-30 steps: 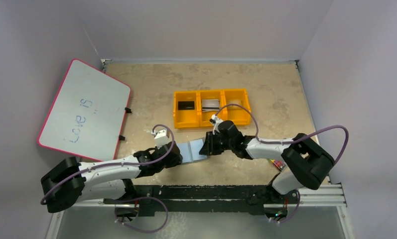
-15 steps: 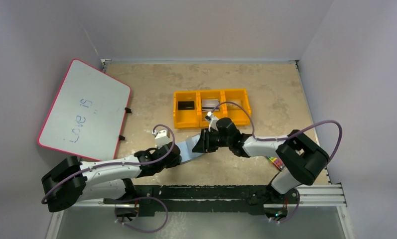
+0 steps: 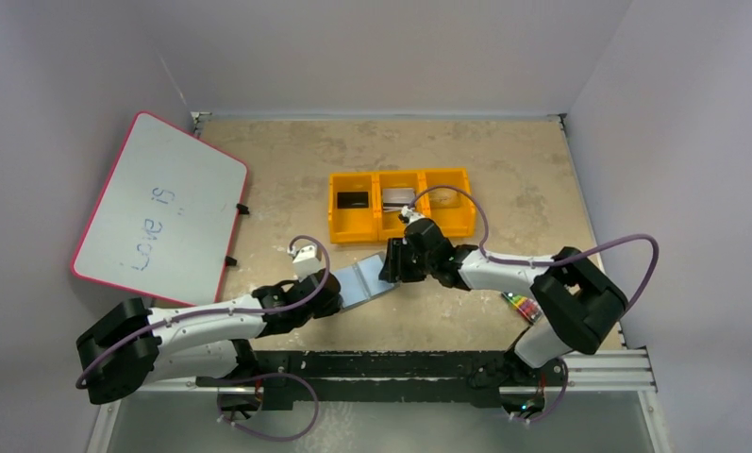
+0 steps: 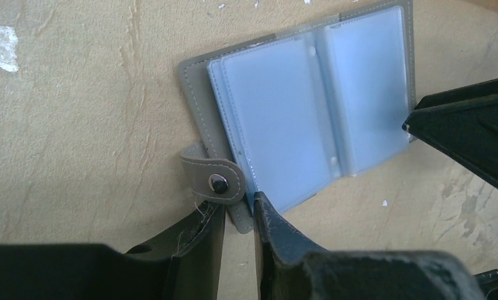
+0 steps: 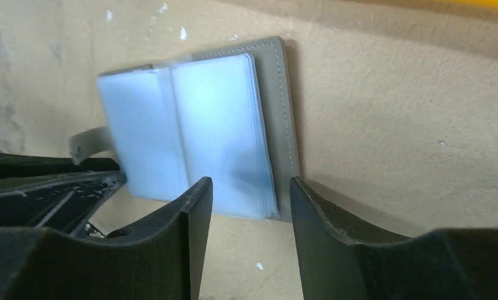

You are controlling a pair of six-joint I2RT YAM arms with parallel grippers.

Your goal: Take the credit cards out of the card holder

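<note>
Between the two arms, on the counter (image 3: 287,170), your card holder (image 3: 360,281) lies open, pale blue pockets up. Your left gripper (image 4: 239,201) has its jaws nearly together about the holder's near edge beside the snap tab (image 4: 212,178); you cannot tell if they pinch it. Your right gripper (image 5: 250,182) holds its jaws apart over the opposite edge. A black card (image 3: 353,200) and a silver card (image 3: 399,197) lie in the yellow tray's (image 3: 400,229) left and middle compartments.
</note>
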